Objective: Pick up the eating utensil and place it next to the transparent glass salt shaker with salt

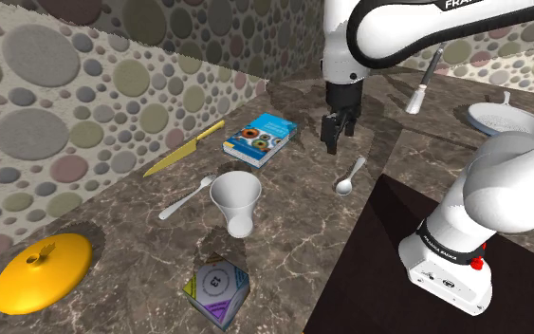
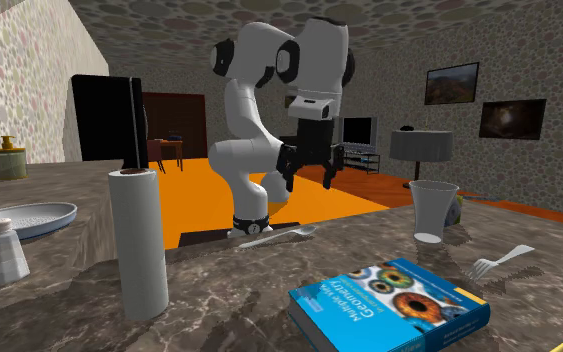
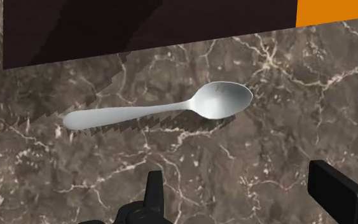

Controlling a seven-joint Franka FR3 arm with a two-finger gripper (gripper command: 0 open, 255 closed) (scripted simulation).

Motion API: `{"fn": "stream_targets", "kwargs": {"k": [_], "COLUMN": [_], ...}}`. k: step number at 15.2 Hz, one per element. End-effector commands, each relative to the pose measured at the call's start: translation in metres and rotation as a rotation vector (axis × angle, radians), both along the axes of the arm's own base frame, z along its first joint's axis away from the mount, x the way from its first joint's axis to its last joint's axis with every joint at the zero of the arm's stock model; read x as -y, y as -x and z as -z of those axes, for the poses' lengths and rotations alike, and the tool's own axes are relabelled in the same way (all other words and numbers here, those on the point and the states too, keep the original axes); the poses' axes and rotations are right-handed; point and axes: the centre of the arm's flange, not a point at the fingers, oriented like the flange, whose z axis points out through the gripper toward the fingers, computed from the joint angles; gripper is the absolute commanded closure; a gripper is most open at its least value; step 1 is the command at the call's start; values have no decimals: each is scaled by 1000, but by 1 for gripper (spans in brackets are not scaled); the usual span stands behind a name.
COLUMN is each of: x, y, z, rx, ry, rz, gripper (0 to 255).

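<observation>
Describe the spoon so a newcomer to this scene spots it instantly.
Find the dark stand under the white arm; on the veined counter beside its edge, near the open fingers, lies the spoon. It is white with a rounded bowl, unlike the pronged fork beside the white cup farther away.

Light even, moderately bright; second exterior view dimmer. Spoon (image 3: 222, 100) ahead of the fingers (image 3: 153, 191) throws a jagged, stair-stepped shadow on the bench (image 3: 266, 165). Focus sharp throughout.
</observation>
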Motion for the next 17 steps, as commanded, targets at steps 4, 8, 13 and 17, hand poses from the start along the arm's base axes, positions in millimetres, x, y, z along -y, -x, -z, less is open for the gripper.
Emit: {"fn": "stream_targets", "kwargs": {"k": [4, 8, 13, 17], "x": [-31, -37, -33, -33], "y": [6, 12, 19, 19], "z": [66, 94, 122, 122], "rx": [-81, -103, -103, -103], "ry": [56, 71, 71, 71], "rz": [-134, -170, -170, -170], "gripper": [0, 0, 0, 0]}}
